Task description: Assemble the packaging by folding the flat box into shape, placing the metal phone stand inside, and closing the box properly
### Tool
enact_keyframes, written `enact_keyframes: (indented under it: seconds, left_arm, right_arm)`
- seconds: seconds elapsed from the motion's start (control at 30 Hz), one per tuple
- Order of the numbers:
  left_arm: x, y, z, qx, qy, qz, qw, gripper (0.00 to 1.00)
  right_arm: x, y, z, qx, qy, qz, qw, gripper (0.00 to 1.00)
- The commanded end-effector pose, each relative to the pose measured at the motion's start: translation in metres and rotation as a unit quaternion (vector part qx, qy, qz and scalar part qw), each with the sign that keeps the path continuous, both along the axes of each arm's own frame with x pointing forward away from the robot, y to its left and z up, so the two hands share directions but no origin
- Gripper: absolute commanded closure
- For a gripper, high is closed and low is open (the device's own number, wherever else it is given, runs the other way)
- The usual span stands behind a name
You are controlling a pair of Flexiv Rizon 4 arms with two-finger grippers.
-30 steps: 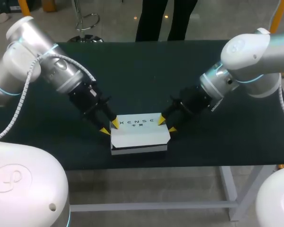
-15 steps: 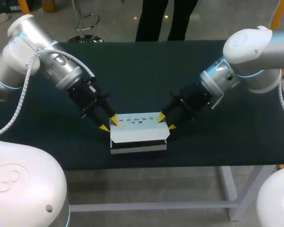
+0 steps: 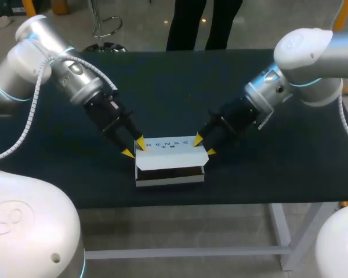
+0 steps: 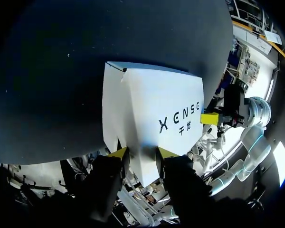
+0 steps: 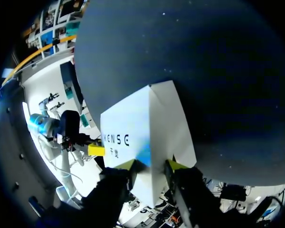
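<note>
Head view: I see a white cardboard box with dark lettering on its lid, lying on the dark table near the front edge, between my two arms.
Box lid: tilted up at the front, leaving a dark gap above the base; I cannot make out what is inside.
Left arm: its left claw sits at the box's left rear corner, one yellow tip either side of the lid's edge.
Left wrist view: the left claw pinches a white panel of the box between both fingers.
Right arm: its right claw sits at the box's right rear corner.
Right wrist view: the right claw pinches the box's white panel from two sides.
</note>
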State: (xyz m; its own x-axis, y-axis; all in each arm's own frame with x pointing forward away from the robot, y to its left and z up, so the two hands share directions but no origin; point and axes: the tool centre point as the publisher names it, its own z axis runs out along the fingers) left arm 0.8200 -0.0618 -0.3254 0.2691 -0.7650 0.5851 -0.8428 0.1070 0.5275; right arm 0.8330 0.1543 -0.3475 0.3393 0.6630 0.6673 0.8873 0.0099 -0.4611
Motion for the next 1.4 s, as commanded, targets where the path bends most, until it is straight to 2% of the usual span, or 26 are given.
enact_keyframes:
  seconds: [0.03,0.73,1.07,1.3,1.4]
  left_arm:
    - [0.0078,-0.0044,-0.0008,-0.006,0.023,-0.017,1.000,0.58]
    - [0.0164,0.0003,-0.0004,-0.022,0.070,-0.021,0.997,0.58]
    - [0.0161,0.0012,0.0010,-0.019,0.072,-0.016,0.997,0.57]
    - [0.0161,0.0012,0.0010,-0.019,0.072,-0.016,0.997,0.62]
    - [0.0161,0.0012,0.0010,-0.019,0.072,-0.016,0.997,0.67]
  right_arm:
    - [0.0056,0.0044,0.0008,0.005,0.010,0.008,1.000,0.57]
    - [0.0123,0.0016,0.0062,0.014,0.038,0.015,0.999,0.61]
    - [0.0123,0.0016,0.0062,0.014,0.038,0.015,0.999,0.62]
    - [0.0123,0.0016,0.0062,0.014,0.038,0.015,0.999,0.62]
    - [0.0123,0.0016,0.0062,0.014,0.038,0.015,0.999,0.62]
